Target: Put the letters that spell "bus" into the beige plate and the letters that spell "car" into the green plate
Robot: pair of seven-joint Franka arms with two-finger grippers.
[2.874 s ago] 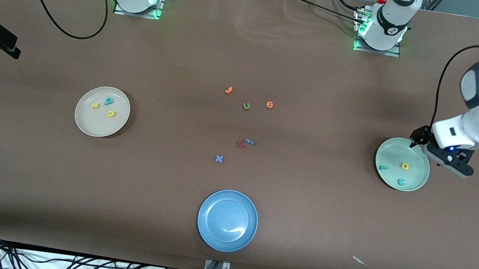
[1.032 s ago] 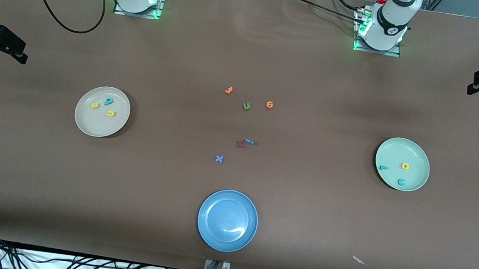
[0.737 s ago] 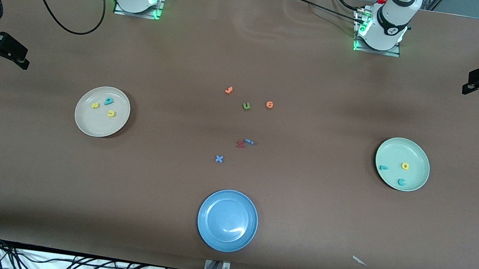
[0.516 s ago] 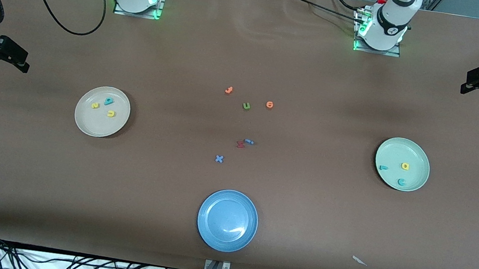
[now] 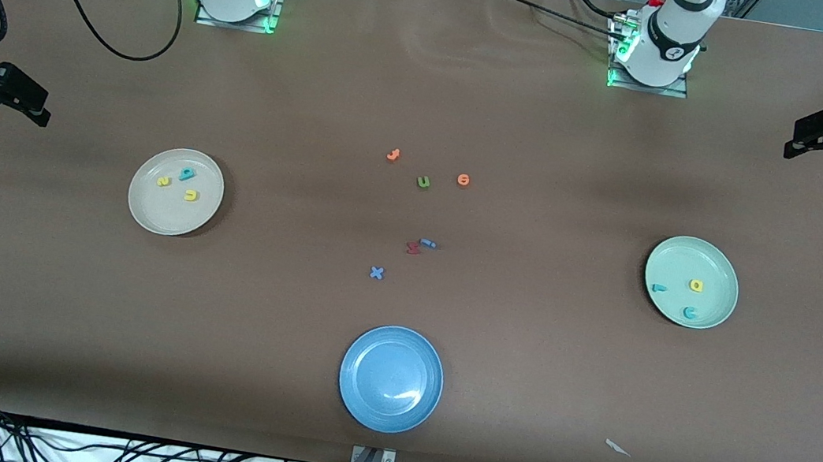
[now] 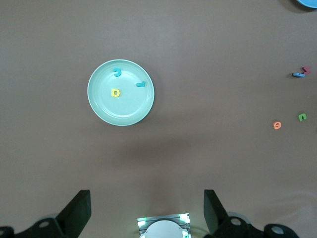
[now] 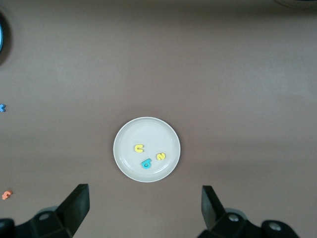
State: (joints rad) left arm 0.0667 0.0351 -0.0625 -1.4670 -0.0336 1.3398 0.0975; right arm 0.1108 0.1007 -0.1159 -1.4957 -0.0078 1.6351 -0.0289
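Both words sorted — I have both arms parked high at the table ends.

The beige plate (image 5: 176, 191) holds the "bus" letters (image 5: 182, 182); the green plate (image 5: 691, 281) holds the "car" letters (image 5: 691, 296). From the blue plate (image 5: 391, 379), beige lies at ten o'clock, green at two. Left gripper (image 5: 817, 138) and right gripper (image 5: 14, 94) hang over bare table (image 5: 524, 341) — fingers apart, holding nothing.

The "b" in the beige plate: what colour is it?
Teal. The "b" lies in the beige plate beside two yellow letters, clearest in the right wrist view.
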